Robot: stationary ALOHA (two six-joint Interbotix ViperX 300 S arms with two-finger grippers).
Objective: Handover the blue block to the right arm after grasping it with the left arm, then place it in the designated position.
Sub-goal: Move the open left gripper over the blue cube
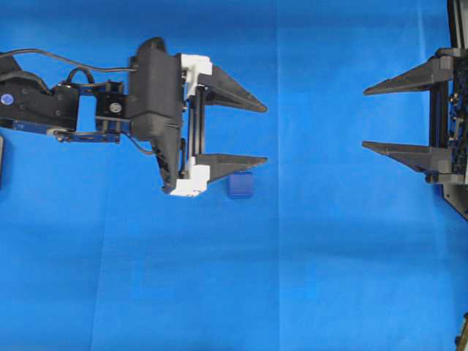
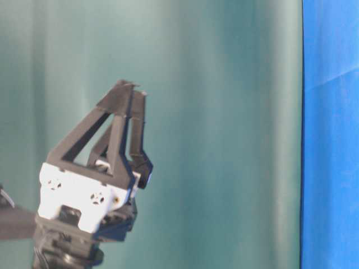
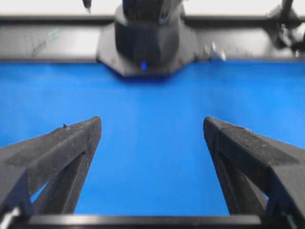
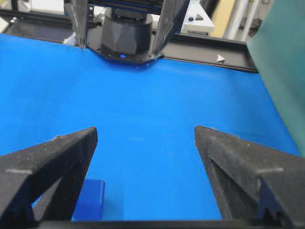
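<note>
Covering the whole tabletop (image 1: 307, 292) is a bright blue cloth, smooth apart from a few faint fold lines running across it in the overhead view. The blue block (image 1: 240, 185) sits on the cloth a little left of centre, just at 6 o'clock from the lower finger of the left end effector (image 1: 263, 131); whether they touch cannot be told. That end effector, with white brackets behind its black fingers, points toward 3 o'clock with its fingers spread wide and nothing between them. The right arm (image 1: 453, 117) enters from the 3 o'clock edge, its end effector (image 1: 364, 118) pointing toward 9 o'clock, fingers likewise spread wide and empty, well apart from the left one. In the right wrist view the block (image 4: 90, 199) shows at about 7 o'clock, beside the left-hand finger. At table level a teal-green curtain (image 2: 224, 112) fills the backdrop, with blue cloth (image 2: 331, 140) hanging at 3 o'clock. Beyond the cloth's far edge runs a black frame rail (image 4: 205, 50).
</note>
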